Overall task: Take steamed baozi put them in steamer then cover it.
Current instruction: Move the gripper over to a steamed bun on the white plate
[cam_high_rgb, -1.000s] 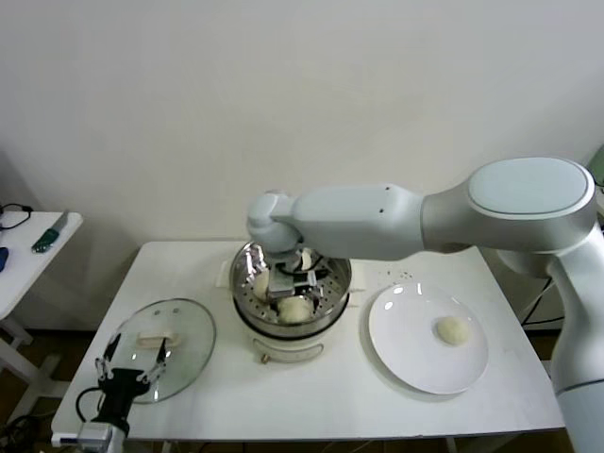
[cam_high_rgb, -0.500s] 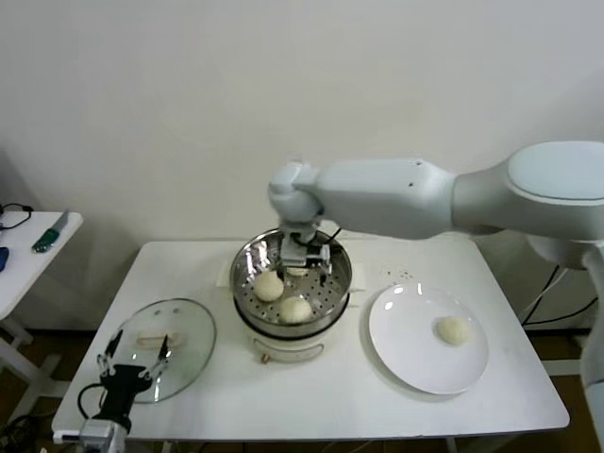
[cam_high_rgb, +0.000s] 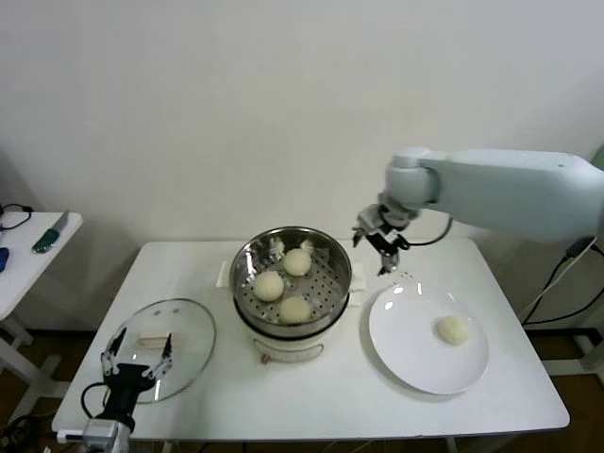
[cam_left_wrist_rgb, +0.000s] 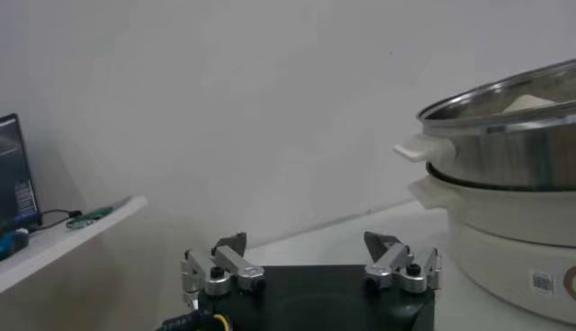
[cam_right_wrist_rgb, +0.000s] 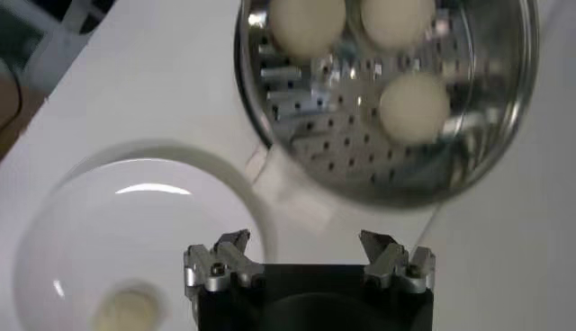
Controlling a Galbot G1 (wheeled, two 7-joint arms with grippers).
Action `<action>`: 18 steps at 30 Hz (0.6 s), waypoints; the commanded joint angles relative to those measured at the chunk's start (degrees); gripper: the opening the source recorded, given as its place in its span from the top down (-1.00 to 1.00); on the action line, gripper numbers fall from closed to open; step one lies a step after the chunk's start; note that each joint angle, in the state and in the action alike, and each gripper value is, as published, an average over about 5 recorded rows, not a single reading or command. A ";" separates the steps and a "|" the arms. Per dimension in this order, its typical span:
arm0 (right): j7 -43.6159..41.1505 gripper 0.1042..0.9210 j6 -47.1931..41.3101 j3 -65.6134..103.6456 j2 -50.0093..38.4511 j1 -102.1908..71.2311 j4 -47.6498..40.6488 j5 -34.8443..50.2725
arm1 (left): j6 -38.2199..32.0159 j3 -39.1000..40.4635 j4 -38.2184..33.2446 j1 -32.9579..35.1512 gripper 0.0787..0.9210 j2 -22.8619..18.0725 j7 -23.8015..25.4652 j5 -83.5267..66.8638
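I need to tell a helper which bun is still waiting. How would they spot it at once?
Start at the round shiny steel steamer mid-table, then look to the flat white plate on its right. The pale cream bun there lies alone; the other three sit inside the steamer.

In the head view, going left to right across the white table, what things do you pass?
left gripper → glass lid → steamer holding three baozi → right gripper, open and empty in the air → white plate → the last baozi on it.
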 commanded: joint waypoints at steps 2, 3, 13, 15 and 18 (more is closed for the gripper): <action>-3.11 -0.76 -8.98 5.54 -21.09 -13.10 -2.62 -4.95 | 0.12 -0.42 -0.40 0.46 -0.77 -0.12 0.01 0.45; -3.85 -0.76 -7.83 6.75 -21.49 -14.98 -4.00 -6.54 | 0.14 -0.49 -0.45 0.56 -0.77 -0.16 0.01 0.48; -5.61 -0.76 -3.05 22.82 -21.40 -34.80 -13.80 -16.47 | 0.79 -0.60 -0.71 0.66 -0.77 -0.80 -0.05 1.43; -5.54 -0.76 -2.91 25.06 -20.81 -37.26 -14.89 -17.20 | 0.99 -0.58 -0.72 0.51 -0.77 -0.88 -0.06 1.61; -5.42 -0.76 -2.74 27.02 -19.54 -39.33 -16.21 -17.64 | 1.24 -0.56 -0.70 0.24 -0.77 -0.93 -0.08 1.76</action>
